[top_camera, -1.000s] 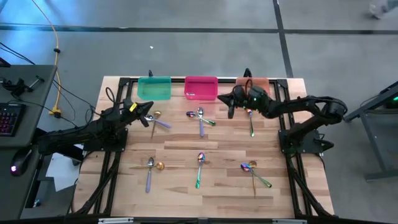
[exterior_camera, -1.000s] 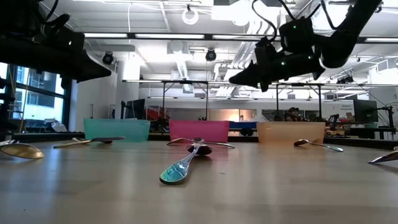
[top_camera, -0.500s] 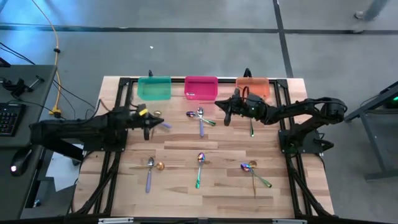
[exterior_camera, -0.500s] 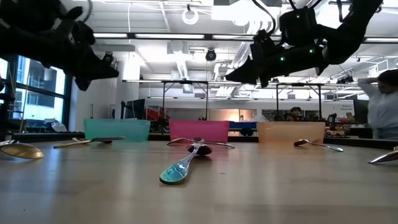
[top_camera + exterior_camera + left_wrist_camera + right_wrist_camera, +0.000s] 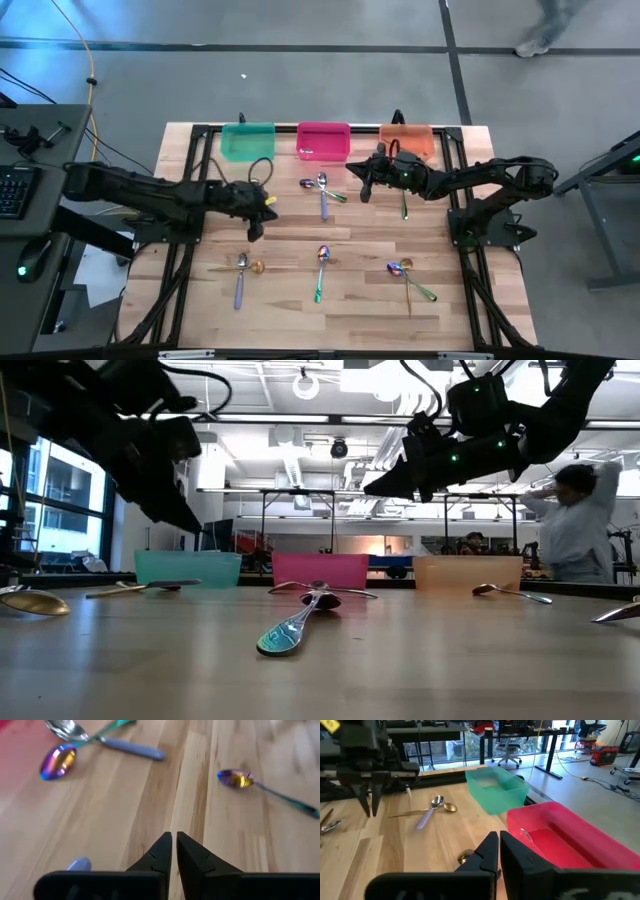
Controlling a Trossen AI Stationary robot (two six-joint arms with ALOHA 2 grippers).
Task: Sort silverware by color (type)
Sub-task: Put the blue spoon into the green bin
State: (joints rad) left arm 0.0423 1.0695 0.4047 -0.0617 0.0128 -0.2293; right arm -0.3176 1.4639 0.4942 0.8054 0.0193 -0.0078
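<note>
We see the left gripper [image 5: 254,228] at centre-left of the overhead picture, above bare wood planks of the light wooden table [image 5: 290,300]; its two dark fingers [image 5: 162,852] stand nearly together with only a thin slit between them and nothing gripped. The right gripper [image 5: 357,188] hangs at upper centre-right, in front of the gap between the pink plastic bin [image 5: 323,141] and the orange plastic bin [image 5: 407,141]; its fingers [image 5: 487,852] are clenched on nothing.

The slim metal spoons lie scattered on the table. Just beside the left gripper, toward the top of the frame, a lavender-handled spoon [image 5: 262,200] crosses a gold-handled spoon [image 5: 250,190]. In front of the pink bin a lavender-handled spoon [image 5: 324,200] and a green iridescent spoon [image 5: 333,194] cross, with an iridescent bowl [image 5: 306,184] next to them. A green-handled spoon [image 5: 404,201] lies below the orange bin. In the lower half we find a lavender spoon [image 5: 240,280] with a gold one [image 5: 255,267] at lower left, a green iridescent spoon [image 5: 320,275] at lower centre, and a crossed pair [image 5: 410,280] at lower right.

The teal plastic bin [image 5: 247,141] sits at upper left of the table. In the pink bin a pale handle [image 5: 526,835] shows
</note>
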